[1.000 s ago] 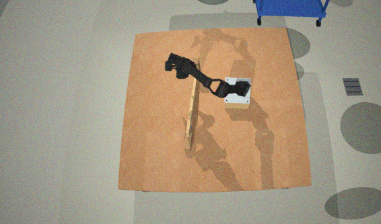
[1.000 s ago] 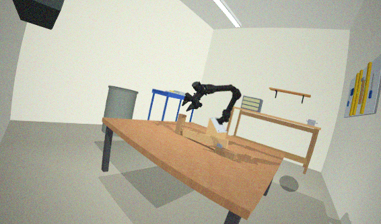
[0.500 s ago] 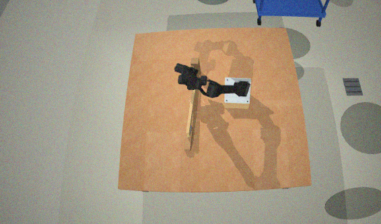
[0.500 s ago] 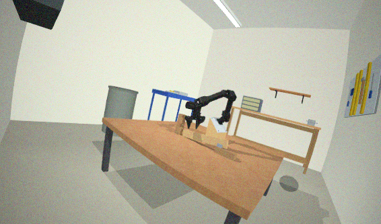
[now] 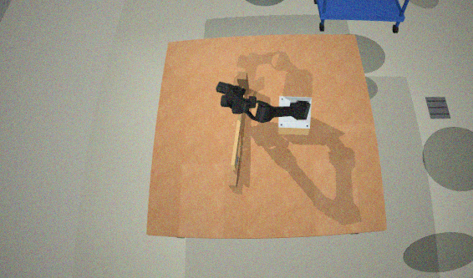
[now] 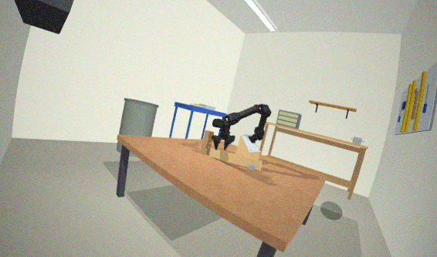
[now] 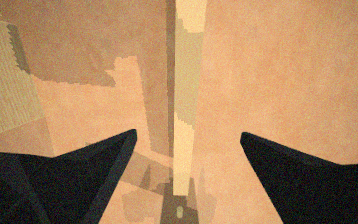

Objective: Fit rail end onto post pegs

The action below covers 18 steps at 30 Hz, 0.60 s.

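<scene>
The wooden rail (image 5: pixel 236 143) (image 6: pixel 235 160) (image 7: pixel 185 75) runs from the grey bracket (image 5: pixel 237 161) (image 6: pixel 252 167) towards the upright post (image 5: pixel 242 78) (image 6: pixel 208 140). Its near end is low, just in front of the post. In the wrist view a small pale spot, perhaps a peg (image 7: pixel 180 211), shows beyond that end in a dark patch. My gripper (image 6: pixel 221 148) (image 7: pixel 188 135) is wide open and empty, pointing down. Its fingers stand on either side of the rail's line near the near end, seemingly just above it. The arm hides that end in the top view; the low footboard block is hard to make out.
The arm's white base plate (image 5: pixel 284 123) (image 6: pixel 251 143) on its wooden block (image 5: pixel 293 131) (image 6: pixel 242 149) stands beside the rail. Arm shadows cross the tabletop (image 5: pixel 200 149) (image 6: pixel 232 188). A blue cart (image 5: pixel 355 1) and a grey bin (image 6: pixel 139 116) stand off the table.
</scene>
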Each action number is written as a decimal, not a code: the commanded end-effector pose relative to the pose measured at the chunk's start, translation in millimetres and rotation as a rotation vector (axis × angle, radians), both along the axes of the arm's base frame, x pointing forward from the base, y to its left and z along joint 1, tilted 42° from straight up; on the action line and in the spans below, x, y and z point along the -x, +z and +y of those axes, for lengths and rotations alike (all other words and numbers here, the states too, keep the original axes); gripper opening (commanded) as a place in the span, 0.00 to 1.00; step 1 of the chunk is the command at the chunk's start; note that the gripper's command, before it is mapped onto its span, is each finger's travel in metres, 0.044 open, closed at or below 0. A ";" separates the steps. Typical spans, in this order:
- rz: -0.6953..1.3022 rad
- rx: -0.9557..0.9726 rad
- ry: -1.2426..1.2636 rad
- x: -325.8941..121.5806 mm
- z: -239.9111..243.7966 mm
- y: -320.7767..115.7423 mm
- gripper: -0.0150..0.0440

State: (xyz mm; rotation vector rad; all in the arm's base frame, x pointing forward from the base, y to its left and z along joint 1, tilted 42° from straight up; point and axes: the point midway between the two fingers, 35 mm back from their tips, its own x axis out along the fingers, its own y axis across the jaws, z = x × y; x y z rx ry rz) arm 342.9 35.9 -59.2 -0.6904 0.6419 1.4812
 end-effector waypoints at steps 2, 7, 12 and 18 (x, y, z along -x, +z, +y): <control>0.012 -0.007 -0.003 2.3 6.8 -7.6 1.00; 0.012 -0.007 -0.003 2.2 12.4 -13.6 1.00; 0.012 -0.007 -0.003 2.4 18.0 -19.8 1.00; 0.012 -0.008 -0.003 2.9 24.9 -27.0 1.00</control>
